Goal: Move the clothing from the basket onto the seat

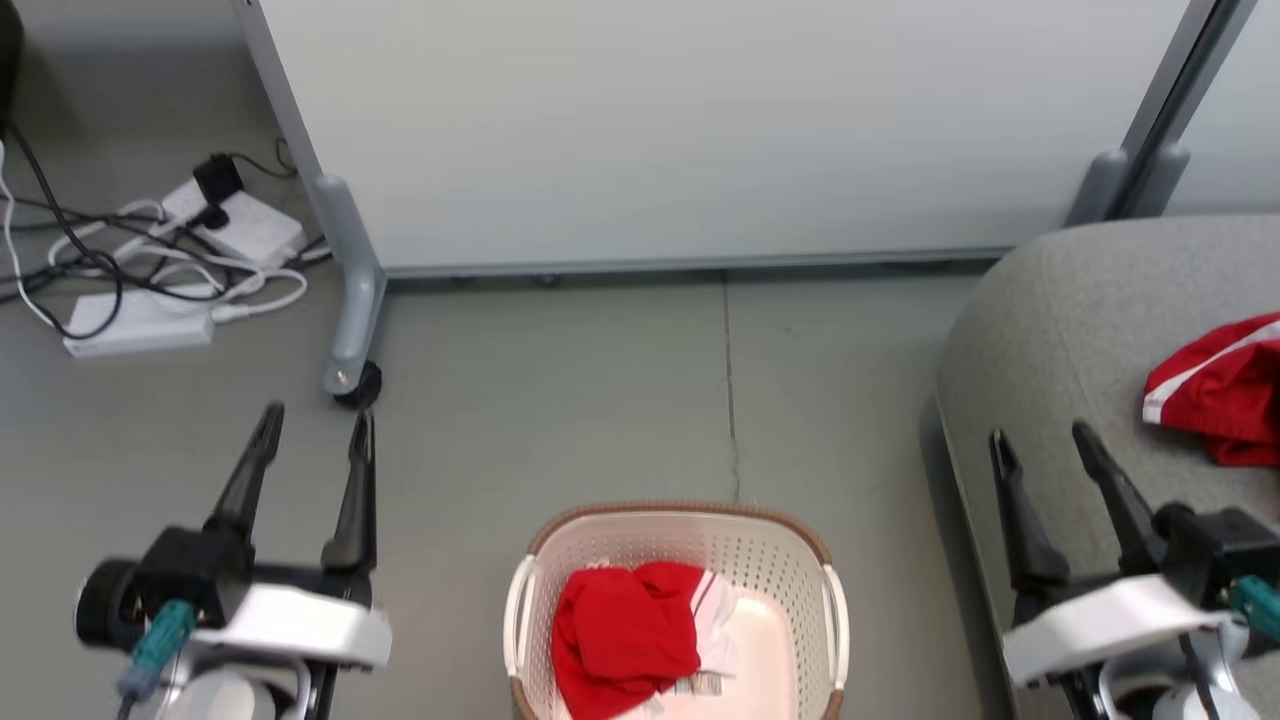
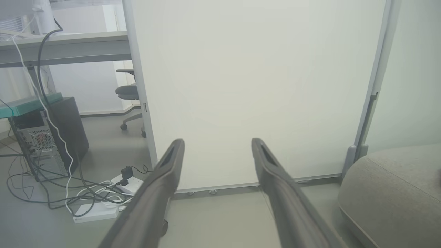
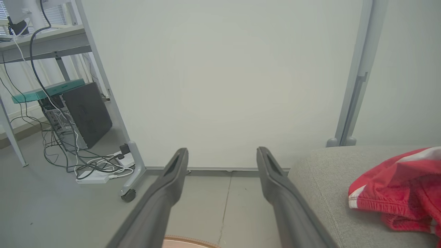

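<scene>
both arms are just hanging over the grey floor (image 1: 560,400), nothing in either of them. the left gripper (image 1: 317,415) has its two dark fingers spread wide apart, pointing toward the white partition (image 1: 700,130). the right gripper (image 1: 1040,435) is spread just as wide, up by the rounded edge of the seat (image 1: 1060,330).

the basket (image 1: 770,560) sits on the floor between the two arms, close in to the robot. there's a crumpled red garment (image 1: 625,630) in its left half, some white fabric (image 1: 720,610) at its right side, and a label sticker (image 1: 700,685) on the basket bottom just beside it. another red piece (image 1: 1215,390) with white stripes is lying on the seat, near the right gripper but not touching it.

there's a tangle of cables (image 1: 150,260) and white power strips (image 1: 135,325) by the partition's wheeled foot (image 1: 350,380), well apart from the basket.
</scene>
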Robot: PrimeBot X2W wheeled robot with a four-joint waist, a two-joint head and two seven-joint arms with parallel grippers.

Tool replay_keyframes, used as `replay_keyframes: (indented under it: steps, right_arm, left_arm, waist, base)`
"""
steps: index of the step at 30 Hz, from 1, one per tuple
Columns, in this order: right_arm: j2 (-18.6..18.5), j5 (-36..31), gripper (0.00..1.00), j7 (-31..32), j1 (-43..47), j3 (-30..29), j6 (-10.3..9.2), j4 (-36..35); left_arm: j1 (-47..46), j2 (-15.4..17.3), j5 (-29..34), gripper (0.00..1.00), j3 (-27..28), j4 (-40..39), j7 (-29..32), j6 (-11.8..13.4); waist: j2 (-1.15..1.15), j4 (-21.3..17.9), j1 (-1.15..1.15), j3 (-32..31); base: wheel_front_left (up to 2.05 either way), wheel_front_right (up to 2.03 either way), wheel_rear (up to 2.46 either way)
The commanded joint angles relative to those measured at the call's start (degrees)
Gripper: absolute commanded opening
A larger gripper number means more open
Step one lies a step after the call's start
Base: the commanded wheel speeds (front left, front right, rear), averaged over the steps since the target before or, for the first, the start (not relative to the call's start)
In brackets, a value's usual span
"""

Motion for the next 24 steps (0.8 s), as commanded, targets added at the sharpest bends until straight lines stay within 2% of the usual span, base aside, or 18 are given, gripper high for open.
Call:
replay_keyframes:
  steps: [1, 4, 12, 19, 24]
  right_arm:
    - [-0.3, -0.3, 1.00, 0.4, -2.0, 0.0, 0.01, -0.9]
    - [-0.3, -0.9, 1.00, 0.8, -5.2, 0.8, 0.01, -3.1]
    - [-0.3, -2.6, 1.00, 1.0, -12.9, 0.1, 0.01, -7.2]
    - [-0.2, -3.6, 1.00, 0.5, -18.4, -0.7, 0.01, -10.4]
    - [-0.2, -2.3, 1.00, -1.4, -21.6, -0.1, 0.01, -10.5]
  left_arm:
    - [-2.5, -0.2, 0.8, 1.00, 0.0, -0.9, -0.1, 0.4]
    - [-7.9, -0.5, 2.3, 1.00, -0.7, -1.8, 0.2, 0.4]
    - [-21.5, -4.3, 5.4, 1.00, -5.5, 4.2, -0.1, -2.7]
    - [-31.7, -7.7, 8.4, 1.00, -10.0, 16.6, -0.4, -7.2]
    - [-37.3, -10.0, 9.3, 1.00, -12.5, 28.2, -0.5, -10.4]
  waist:
    - [0.00, -0.9, 0.00, 2.9]
    - [0.00, -2.7, 0.00, 8.9]
    - [0.00, -5.2, 0.00, 23.8]
    - [0.00, -7.5, 0.00, 36.0]
    - [0.00, -9.9, 0.00, 42.1]
  base:
    - [0.00, 0.00, 0.00]
    - [0.00, 0.00, 0.00]
    - [0.00, 0.00, 0.00]
    - [0.00, 0.00, 0.00]
    - [0.00, 0.00, 0.00]
